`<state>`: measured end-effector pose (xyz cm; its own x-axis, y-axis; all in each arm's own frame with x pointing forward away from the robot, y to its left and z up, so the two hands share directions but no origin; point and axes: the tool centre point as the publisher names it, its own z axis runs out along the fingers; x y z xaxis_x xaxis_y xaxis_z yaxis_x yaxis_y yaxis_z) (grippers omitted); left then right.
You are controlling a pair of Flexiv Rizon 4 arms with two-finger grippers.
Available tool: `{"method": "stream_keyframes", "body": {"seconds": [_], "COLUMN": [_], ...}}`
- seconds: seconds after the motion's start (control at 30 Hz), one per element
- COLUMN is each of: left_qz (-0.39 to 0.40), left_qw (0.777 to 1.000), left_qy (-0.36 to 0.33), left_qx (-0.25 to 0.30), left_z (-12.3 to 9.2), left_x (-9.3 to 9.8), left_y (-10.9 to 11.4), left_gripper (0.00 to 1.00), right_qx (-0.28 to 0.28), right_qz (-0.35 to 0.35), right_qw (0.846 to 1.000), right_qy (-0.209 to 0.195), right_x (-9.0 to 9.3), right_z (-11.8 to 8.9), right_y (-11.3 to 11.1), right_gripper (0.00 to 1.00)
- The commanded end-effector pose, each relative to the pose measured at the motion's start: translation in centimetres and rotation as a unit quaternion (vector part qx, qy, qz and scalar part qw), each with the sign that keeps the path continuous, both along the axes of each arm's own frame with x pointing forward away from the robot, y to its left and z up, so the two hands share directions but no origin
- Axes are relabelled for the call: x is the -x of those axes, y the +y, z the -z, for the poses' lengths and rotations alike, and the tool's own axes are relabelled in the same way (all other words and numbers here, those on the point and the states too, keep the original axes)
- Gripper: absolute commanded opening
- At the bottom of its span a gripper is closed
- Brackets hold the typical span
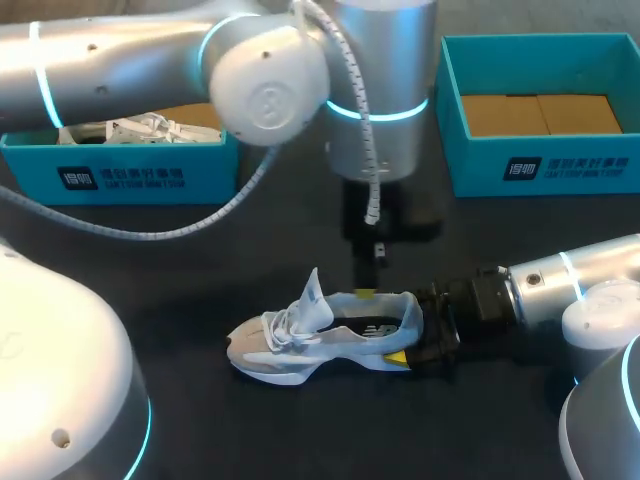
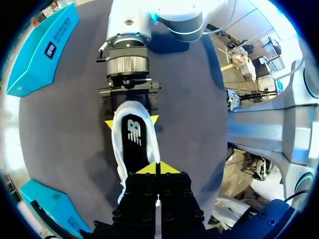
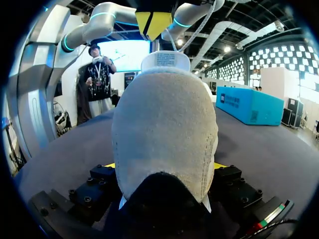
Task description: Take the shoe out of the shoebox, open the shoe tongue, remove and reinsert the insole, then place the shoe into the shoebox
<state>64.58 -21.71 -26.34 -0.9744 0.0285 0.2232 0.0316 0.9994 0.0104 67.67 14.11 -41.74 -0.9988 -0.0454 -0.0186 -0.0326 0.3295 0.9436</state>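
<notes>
I observed the shoe (image 1: 320, 345) resting on its sole on the dark surface (image 1: 200, 420), outside both boxes, with its toe toward my left. My right claw (image 1: 410, 332) was clamped across the heel, one yellow fingertip (image 2: 108, 123) on each side. My left claw (image 1: 365, 293) hung directly above the shoe's opening with its tips pressed together. I could not tell whether they touched the shoe. The tongue (image 1: 315, 293) stood raised, and the black insole (image 2: 133, 149) lay inside the shoe. Toward the far edge, the teal left shoebox (image 1: 120, 178) held another white shoe (image 1: 135, 128). The teal right shoebox (image 1: 540, 160) stood well apart from it.
</notes>
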Motion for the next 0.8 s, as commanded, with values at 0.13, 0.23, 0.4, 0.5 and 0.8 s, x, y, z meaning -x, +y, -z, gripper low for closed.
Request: {"method": "stream_keyframes", "body": {"seconds": [0.13, 0.23, 0.4, 0.5, 0.8], "left_qz": [0.003, 0.008, 0.008, 0.001, 0.014], "left_qw": [1.000, 1.000, 1.000, 0.999, 0.997], "left_qy": [0.000, -0.019, 0.011, 0.033, 0.070], "left_qx": [-0.013, -0.020, -0.009, -0.007, -0.002], "left_z": [0.0, 1.2, 4.5, 6.2, 8.9], "left_x": [-0.1, 0.0, -1.8, -3.1, -4.1], "left_y": [-0.5, -1.1, -2.3, -2.6, -2.6], "left_gripper": [0.00, 0.00, 0.00, 0.00, 0.00], "right_qx": [0.002, 0.002, 0.002, 0.002, 0.002], "right_qz": [0.000, 0.000, 0.000, 0.000, 0.000], "right_qw": [1.000, 1.000, 1.000, 1.000, 1.000], "right_qy": [0.000, 0.000, 0.000, 0.000, 0.000], "right_x": [0.1, 0.1, 0.1, 0.1, 0.1], "right_z": [0.0, 0.0, 0.0, 0.0, 0.0], "right_y": [0.1, 0.1, 0.1, 0.1, 0.1], "right_gripper": [0.00, 0.00, 0.00, 0.00, 0.00]}}
